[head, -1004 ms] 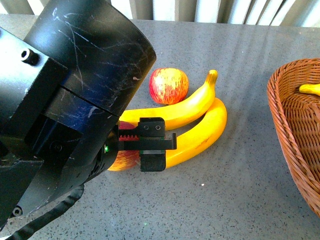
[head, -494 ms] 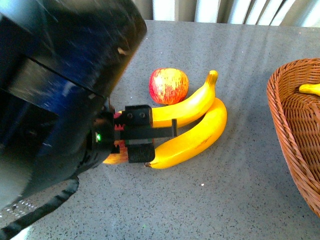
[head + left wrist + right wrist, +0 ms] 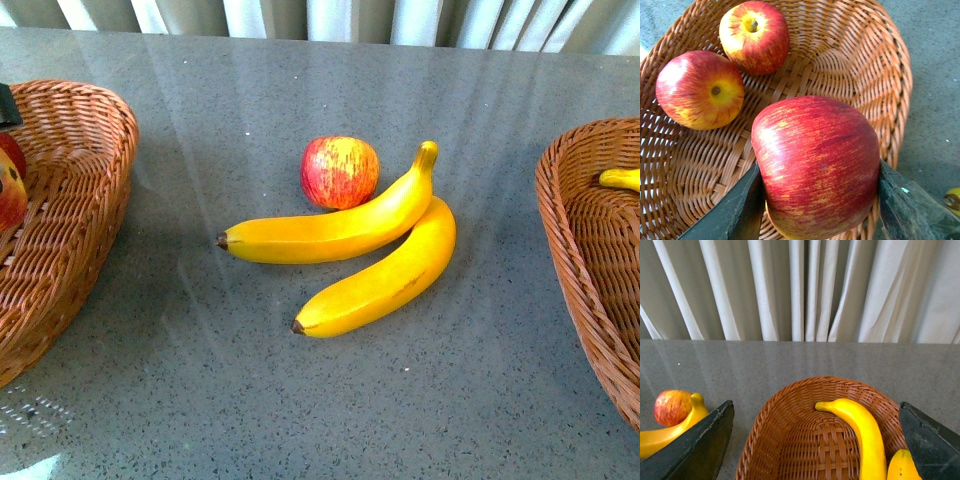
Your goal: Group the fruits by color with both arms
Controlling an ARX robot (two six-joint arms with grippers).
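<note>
My left gripper (image 3: 817, 200) is opening to let go of a red, yellow-streaked apple (image 3: 815, 165) over the left wicker basket (image 3: 865, 65). Two more apples (image 3: 700, 89) (image 3: 755, 35) lie in that basket. In the front view one apple (image 3: 340, 171) and two bananas (image 3: 330, 225) (image 3: 385, 275) lie mid-table, the apple touching the upper banana. The left basket (image 3: 85, 170) shows at the frame's left edge with apples (image 3: 8, 195) in it. My right gripper (image 3: 815, 440) is open above the right basket (image 3: 790, 440), which holds two bananas (image 3: 862, 432) (image 3: 902, 467).
The right basket (image 3: 590, 260) sits at the table's right edge with a banana tip (image 3: 620, 179) showing. The grey speckled table (image 3: 300, 400) runs between the baskets. Pale curtains (image 3: 800, 290) hang behind the far edge.
My left arm, which filled the left of the front view with an apple in its jaws, has swung away left out of that view. The left basket now shows.
</note>
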